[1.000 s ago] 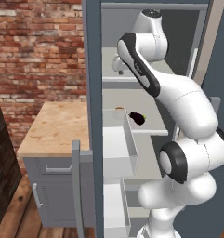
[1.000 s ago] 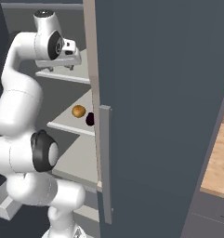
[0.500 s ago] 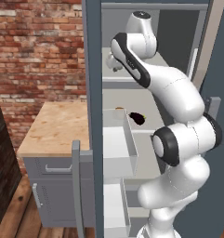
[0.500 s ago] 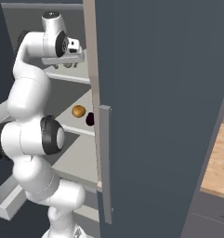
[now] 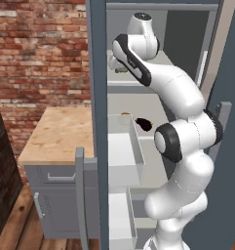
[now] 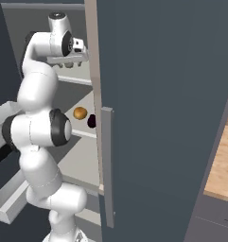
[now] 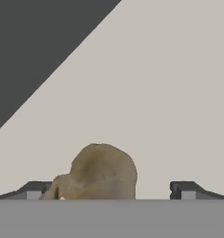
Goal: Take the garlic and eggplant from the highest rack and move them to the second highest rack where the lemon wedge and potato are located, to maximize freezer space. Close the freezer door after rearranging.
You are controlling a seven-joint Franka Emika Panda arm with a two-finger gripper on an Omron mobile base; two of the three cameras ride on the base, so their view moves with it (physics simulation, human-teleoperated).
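The grey-beige garlic [image 7: 102, 172] lies on the highest rack [image 5: 173, 59] of the freezer [image 5: 185, 29]. It sits between the spread fingertips [image 7: 32, 189] of my gripper [image 7: 108, 191], which is open and holds nothing. My gripper [image 5: 114, 64] reaches in over the left part of that rack. One level down, on the second highest rack [image 6: 82, 131], the dark eggplant [image 6: 92, 121] rests beside the golden-brown potato [image 6: 80, 113]. The eggplant [image 5: 144, 124] also shows past my arm. The lemon wedge is hidden. The freezer door [image 5: 96, 97] stands open at the left.
White bins [image 5: 123, 154] on the door's inner side jut out close to my arm. A slate panel with a vertical handle [image 6: 107, 165] stands at the right of the opening. A wooden counter [image 5: 60, 134] and a brick wall [image 5: 41, 53] lie to the left.
My arm has bent and the hand has shifted a little leftward over the top rack toward the garlic. The jaws stayed open; the food has not moved.
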